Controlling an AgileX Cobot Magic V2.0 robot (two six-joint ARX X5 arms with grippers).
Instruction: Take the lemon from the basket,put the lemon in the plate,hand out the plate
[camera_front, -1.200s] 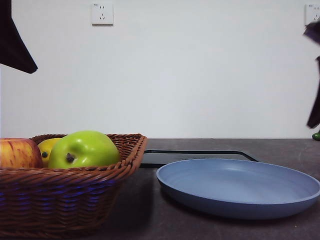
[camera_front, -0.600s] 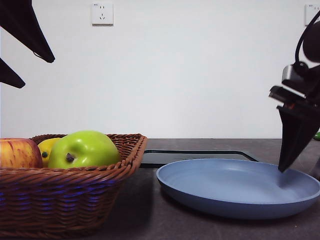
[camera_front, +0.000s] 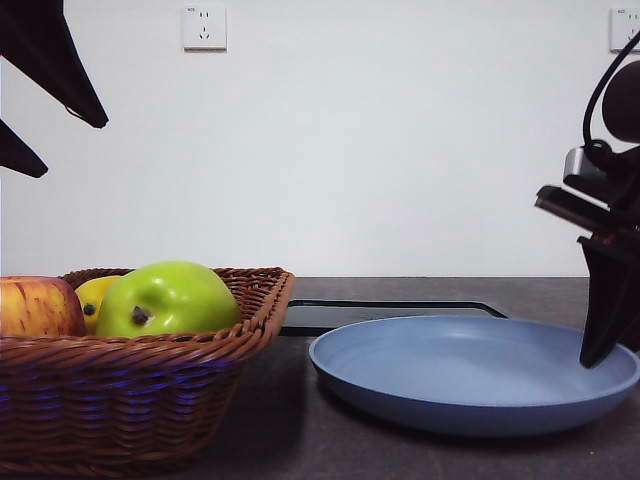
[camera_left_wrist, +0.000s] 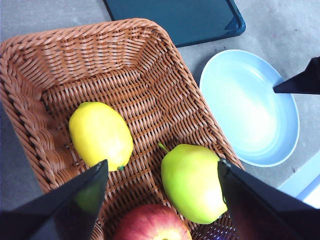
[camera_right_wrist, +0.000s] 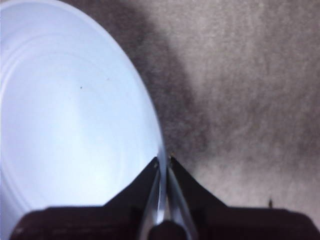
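Left gripper (camera_left_wrist: 160, 200) hangs above the basket (camera_left_wrist: 125, 65) with its jaws spread wide and nothing between them. In the left wrist picture the lemon (camera_left_wrist: 101, 134) lies left of centre on the basket floor, its lower end at the tip of the left-hand jaw rather than midway between the two. Its long axis runs from upper left to lower right. The green apple (camera_left_wrist: 192, 182) occupies most of the gap instead, so the opening likely needs shifting toward the lemon. Right gripper (camera_right_wrist: 163, 165) is clamped on the rim of the plate (camera_right_wrist: 70, 125), at the right of the front picture. The left arm is nearer the lemon.
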